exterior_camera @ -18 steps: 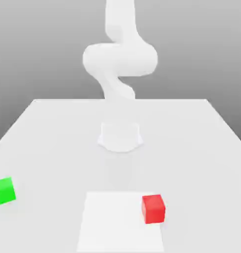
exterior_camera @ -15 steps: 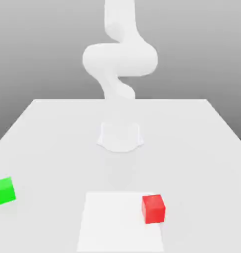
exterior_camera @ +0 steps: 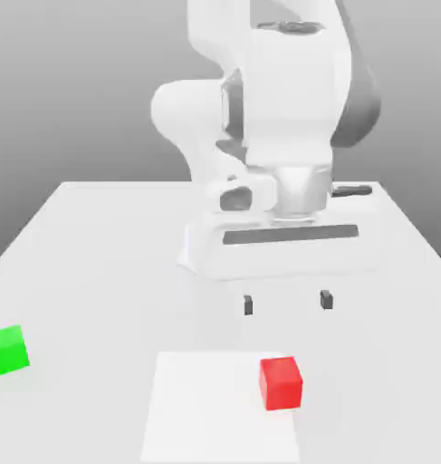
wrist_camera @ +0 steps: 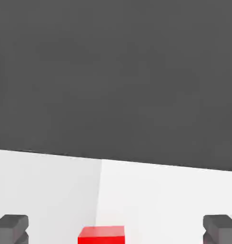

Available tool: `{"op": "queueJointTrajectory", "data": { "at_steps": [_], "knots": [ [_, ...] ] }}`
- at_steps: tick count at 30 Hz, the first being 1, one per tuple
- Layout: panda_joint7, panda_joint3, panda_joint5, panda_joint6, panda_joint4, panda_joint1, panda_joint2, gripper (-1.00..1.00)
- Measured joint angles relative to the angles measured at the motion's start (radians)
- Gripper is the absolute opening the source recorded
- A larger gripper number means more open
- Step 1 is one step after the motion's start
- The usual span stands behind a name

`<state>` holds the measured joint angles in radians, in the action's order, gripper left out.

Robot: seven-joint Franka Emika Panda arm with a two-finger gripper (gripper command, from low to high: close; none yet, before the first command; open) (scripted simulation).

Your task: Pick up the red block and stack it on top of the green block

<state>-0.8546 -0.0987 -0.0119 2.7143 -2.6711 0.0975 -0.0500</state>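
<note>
The red block (exterior_camera: 281,382) rests on a pale square patch of the table near the front, toward the exterior view's right. Above and just behind it hangs my gripper (exterior_camera: 287,303), open, its two dark fingertips (exterior_camera: 248,305) spread wide with nothing between them. In the hand view the red block (wrist_camera: 101,235) shows between the two fingertips (wrist_camera: 11,228), well apart from both. The green block (exterior_camera: 8,350) sits alone on the table at the exterior view's far left, far from the gripper.
The white table (exterior_camera: 97,245) stretches back to its far edge, with the arm's base behind the gripper. A slightly brighter square patch (exterior_camera: 206,417) marks the table's front middle.
The hand and forearm, out of view in the earlier frames, now stand fully visible over the table's middle. Both blocks lie where they were.
</note>
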Motion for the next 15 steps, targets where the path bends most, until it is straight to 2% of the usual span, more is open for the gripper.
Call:
{"op": "queueJointTrajectory", "data": {
  "at_steps": [3,8,9,15],
  "knots": [
    [-0.028,0.001,0.029,0.068,-0.037,0.014,0.109,0.00],
    [-0.062,0.042,0.074,0.217,-0.020,0.045,0.291,0.00],
    [-0.066,0.049,0.080,0.239,-0.017,0.051,0.316,-1.00],
    [-0.071,0.051,0.086,0.250,-0.015,0.053,0.329,-1.00]
  ]
}}
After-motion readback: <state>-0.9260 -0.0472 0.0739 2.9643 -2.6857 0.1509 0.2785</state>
